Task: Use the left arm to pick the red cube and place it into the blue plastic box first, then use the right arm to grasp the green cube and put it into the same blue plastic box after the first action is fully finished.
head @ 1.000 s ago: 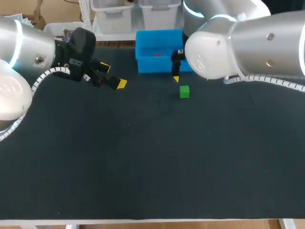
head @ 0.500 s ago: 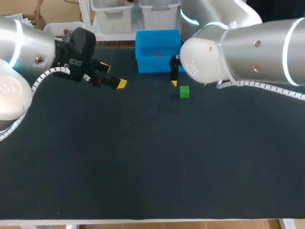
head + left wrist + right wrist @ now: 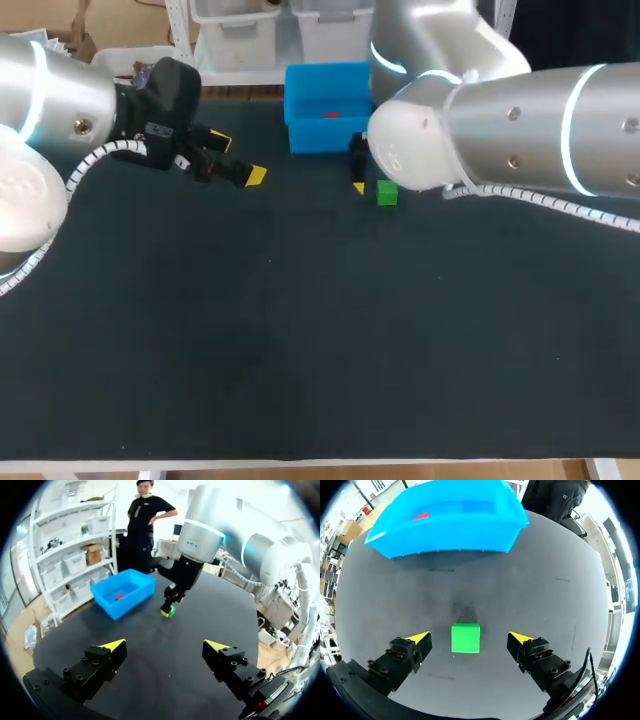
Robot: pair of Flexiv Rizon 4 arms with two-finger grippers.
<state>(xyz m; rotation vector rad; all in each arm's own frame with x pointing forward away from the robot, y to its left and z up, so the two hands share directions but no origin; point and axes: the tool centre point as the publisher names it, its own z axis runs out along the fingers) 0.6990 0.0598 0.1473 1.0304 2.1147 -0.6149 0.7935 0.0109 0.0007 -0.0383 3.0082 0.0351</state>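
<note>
Green cube point(image 3: 465, 638) lies flat, squarely between fingers of open right hand point(image 3: 469, 638); left hand point(image 3: 165, 644) open

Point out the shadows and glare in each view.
Head view: bright bands of glare run along the silver shells of the right arm and the left arm. Right wrist view: a soft dark shadow lies on the table just beyond the green cube, toward the blue box, which shades a strip along its base. Left wrist view: the right arm's shell shows strong highlights.
</note>
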